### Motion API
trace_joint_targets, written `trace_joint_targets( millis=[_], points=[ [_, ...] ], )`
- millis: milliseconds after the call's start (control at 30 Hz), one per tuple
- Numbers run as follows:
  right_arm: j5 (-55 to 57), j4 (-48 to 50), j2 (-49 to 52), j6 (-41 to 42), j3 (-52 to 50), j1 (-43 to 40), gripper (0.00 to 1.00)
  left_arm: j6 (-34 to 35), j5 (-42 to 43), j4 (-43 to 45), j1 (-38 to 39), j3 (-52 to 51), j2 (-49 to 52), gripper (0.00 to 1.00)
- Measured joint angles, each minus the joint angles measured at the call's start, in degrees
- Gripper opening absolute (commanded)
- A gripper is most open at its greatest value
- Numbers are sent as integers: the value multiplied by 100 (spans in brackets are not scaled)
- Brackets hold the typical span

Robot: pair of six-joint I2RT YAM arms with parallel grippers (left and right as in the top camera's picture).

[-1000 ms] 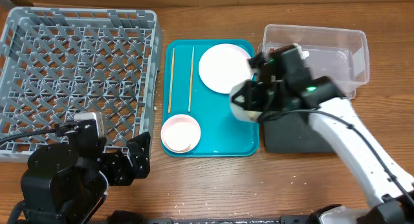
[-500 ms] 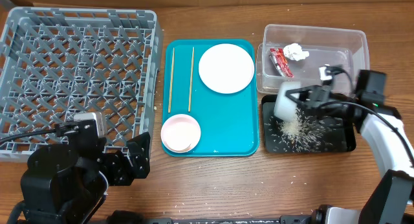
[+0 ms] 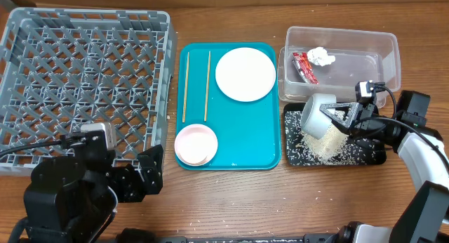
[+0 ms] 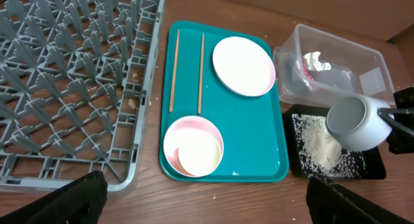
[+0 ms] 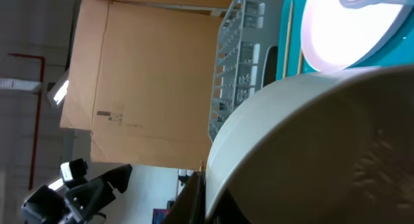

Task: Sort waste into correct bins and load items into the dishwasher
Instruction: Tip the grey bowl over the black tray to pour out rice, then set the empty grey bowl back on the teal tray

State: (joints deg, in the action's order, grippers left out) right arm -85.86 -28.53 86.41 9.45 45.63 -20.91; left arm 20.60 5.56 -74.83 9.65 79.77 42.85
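My right gripper (image 3: 351,118) is shut on the rim of the greyish pale-green bowl (image 3: 317,116), tipped on its side over the black tray (image 3: 375,155). A heap of white rice (image 3: 324,145) lies in that tray. The bowl fills the lower right of the right wrist view (image 5: 310,146). The red wrapper (image 3: 304,66) and white paper ball (image 3: 321,56) lie in the clear tub (image 3: 389,53). The plate (image 3: 245,74), pink bowl (image 3: 196,144) and two chopsticks (image 3: 206,85) lie on the teal tray (image 3: 242,141). My left gripper (image 4: 207,198) is open above the table's front edge.
The grey dish rack (image 3: 84,81) stands at the left and holds nothing. A few rice grains are scattered on the teal tray and on the wood in front of it.
The right arm carried the green bowl from the teal tray to the black tray and tipped it; rice poured out and now lies heaped in the tray. The left arm has not moved.
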Motion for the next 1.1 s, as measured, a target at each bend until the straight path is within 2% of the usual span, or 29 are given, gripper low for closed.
trace_joint_targets(
  millis=[233, 300, 400, 467, 500, 633, 700, 767, 800, 833, 867, 900, 967, 1100],
  points=[
    [417, 212, 0, 111, -7, -4, 4, 0, 0, -9, 0, 0, 0, 100],
    [706, 291, 0, 396, -13, -9, 4, 0, 0, 0, 0, 0, 0, 100],
    [323, 793, 0, 382, -26, 7, 4, 0, 0, -28, 0, 0, 0, 100],
    [793, 813, 2, 866, -26, 31, 4, 0, 0, -35, 0, 0, 0, 100],
    [656, 1082, 0, 977, -37, 52, 4, 0, 0, -37, 0, 0, 0, 100],
    [525, 1314, -118, 1309, -22, 702, 4, 0, 0, -35, 0, 0, 0, 100],
    [782, 1327, -330, 1399, 57, 1416, 4, 0, 0, -22, 0, 0, 0, 100],
    [1333, 1248, -525, 1438, 201, 2304, 4, 0, 0, -22, 0, 0, 0, 100],
    [1954, 1134, -610, 1451, 251, 2859, 4, 0, 0, -17, 0, 0, 0, 100],
    [2962, 879, -643, 1453, 299, 3718, 4, 0, 0, -22, 0, 0, 0, 100],
    [3567, 763, -634, 1469, 306, 4131, 4, 0, 0, -26, 0, 0, 0, 100],
    [5027, 476, -595, 1464, 315, 4924, 4, 0, 0, -22, 0, 0, 0, 100],
    [6533, 457, -485, 1458, 315, 5598, 4, 0, 0, -22, 0, 0, 0, 100],
    [8048, 866, -57, 1449, 315, 5967, 6, 0, 0, -22, 0, 0, 0, 100]
  ],
)
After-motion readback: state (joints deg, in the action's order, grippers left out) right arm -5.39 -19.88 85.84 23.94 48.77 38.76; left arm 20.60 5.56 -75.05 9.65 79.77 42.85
